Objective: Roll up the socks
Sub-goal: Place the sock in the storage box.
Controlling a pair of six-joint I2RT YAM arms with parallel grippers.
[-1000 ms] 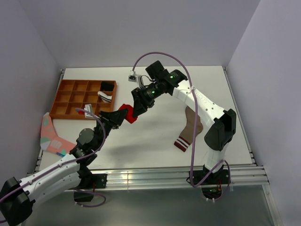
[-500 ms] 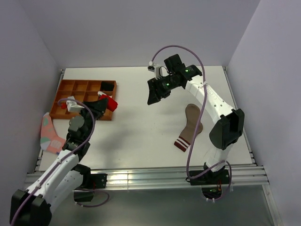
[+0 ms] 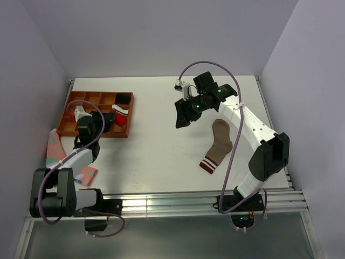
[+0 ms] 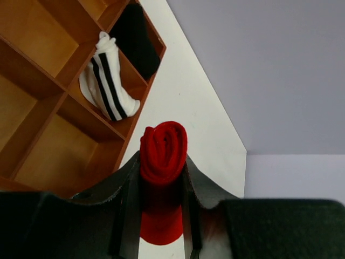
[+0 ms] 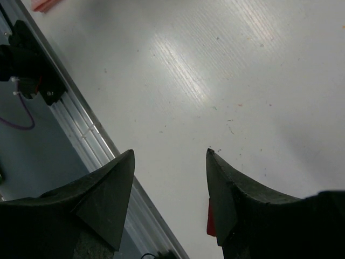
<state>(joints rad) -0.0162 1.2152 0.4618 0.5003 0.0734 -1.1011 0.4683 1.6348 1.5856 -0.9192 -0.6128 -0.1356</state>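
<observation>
Holding the red sock (image 4: 163,145), rolled into a tight coil, the left gripper (image 4: 163,162) has its jaws narrow and pressed against both sides of the roll. The coiled end stands out past the fingertips; the rest sits between the fingers. In the top view the left gripper (image 3: 110,121) and the red sock (image 3: 125,117) are at the right edge of the tray (image 3: 89,99). Whether the roll hangs over the last compartment or over the table (image 3: 161,156) cannot be told.

Ahead and to the left of the left fingertips, a white sock (image 4: 108,81) with black stripes lies in one tray (image 4: 145,91) compartment. A black sock (image 4: 135,32) fills the compartment beyond it.

The right gripper (image 5: 170,154) has its jaws wide, with nothing between them and only bare table (image 5: 215,65) below. In the top view the right gripper (image 3: 180,116) is raised over the table.

The tan sock (image 3: 218,141) lies flat and unrolled near the right gripper, on the side toward that arm's base. Its striped cuff points at the near table edge.

A pink sock (image 3: 54,148) lies behind the left gripper, beside that arm.
</observation>
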